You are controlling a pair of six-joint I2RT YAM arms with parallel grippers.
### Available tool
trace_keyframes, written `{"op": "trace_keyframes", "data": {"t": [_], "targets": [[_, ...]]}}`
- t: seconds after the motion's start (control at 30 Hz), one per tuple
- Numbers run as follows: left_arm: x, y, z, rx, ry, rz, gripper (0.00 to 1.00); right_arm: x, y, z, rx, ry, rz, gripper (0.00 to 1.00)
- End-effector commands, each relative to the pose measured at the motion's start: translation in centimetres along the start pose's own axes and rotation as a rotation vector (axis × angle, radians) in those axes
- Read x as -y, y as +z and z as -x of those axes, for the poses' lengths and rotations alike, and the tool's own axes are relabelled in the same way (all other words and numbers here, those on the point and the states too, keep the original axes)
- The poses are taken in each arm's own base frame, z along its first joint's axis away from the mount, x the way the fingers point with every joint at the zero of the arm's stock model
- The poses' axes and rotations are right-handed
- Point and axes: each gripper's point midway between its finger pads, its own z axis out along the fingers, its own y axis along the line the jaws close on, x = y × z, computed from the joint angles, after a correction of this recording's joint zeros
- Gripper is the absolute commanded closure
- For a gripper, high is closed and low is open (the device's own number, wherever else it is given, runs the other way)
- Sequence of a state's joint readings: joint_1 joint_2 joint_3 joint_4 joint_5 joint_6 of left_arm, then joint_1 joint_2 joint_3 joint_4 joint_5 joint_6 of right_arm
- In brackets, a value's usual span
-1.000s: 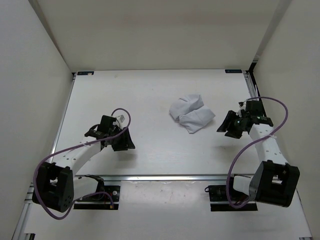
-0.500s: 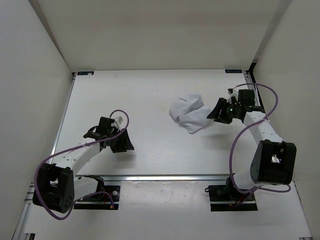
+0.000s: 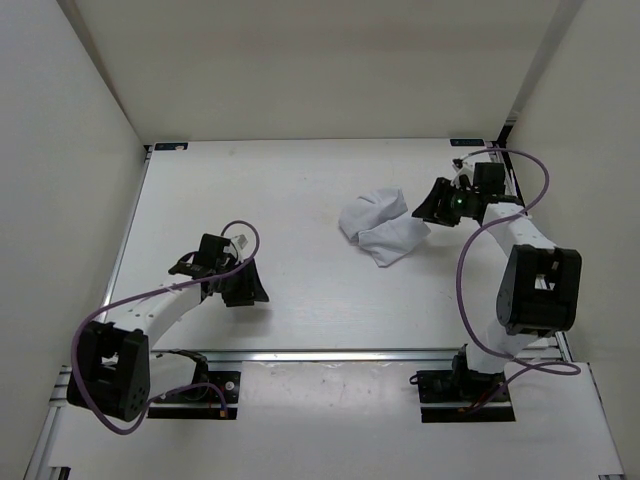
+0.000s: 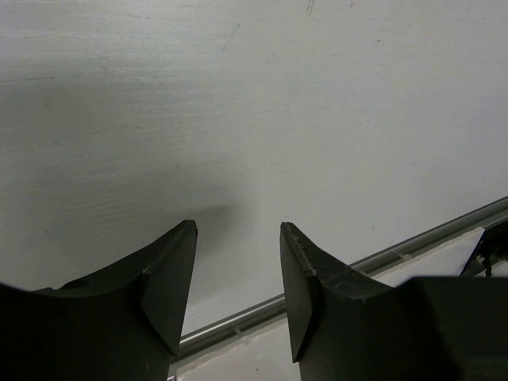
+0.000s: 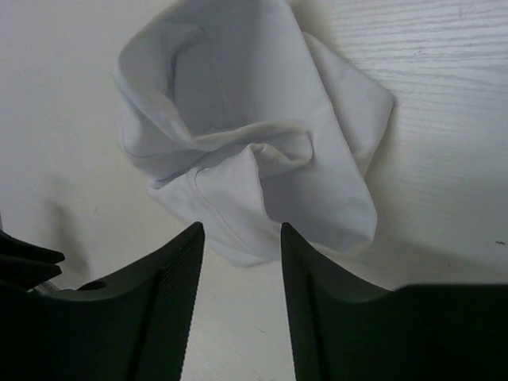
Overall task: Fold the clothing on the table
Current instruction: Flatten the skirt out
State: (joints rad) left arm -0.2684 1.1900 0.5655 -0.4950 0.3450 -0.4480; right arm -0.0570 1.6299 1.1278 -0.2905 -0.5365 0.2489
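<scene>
No writing, brand or number was legible in any view. The left blue tag (image 3: pixel 171 146) and the right blue tag (image 3: pixel 467 142), at the far edge of the table (image 3: pixel 300 190), were too small to read.

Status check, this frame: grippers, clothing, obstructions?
Left gripper open, empty, over the table. Right gripper open, empty, close beside the clothing. Clothing crumpled, not yet folded. Nothing in the way.

clothing (image 5: pixel 238 143): near edge partly behind right hand (image 5: pixel 240 234) | table (image 4: pixel 238 95): cropped at view edges
</scene>
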Motion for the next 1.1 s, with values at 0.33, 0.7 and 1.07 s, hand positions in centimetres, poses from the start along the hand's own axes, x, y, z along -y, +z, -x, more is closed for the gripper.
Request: {"op": "trace_keyframes", "data": {"t": [0.33,0.7,1.07], "targets": [[0.9,-0.2,0.9,0.016,0.006,-0.032,0.44,-10.0,0.8,0.6,-0.026,-0.217,0.202,1.00],[0.6,0.2,0.7,-0.001,0.001,-0.024,0.43,0.3,0.1,3.3,0.007,-0.047,-0.008,0.37],[1.7,1.0,1.8,-0.017,0.015,-0.024,0.44,-1.4,3.6,1.7,-0.091,-0.010,0.168,0.44]]}}
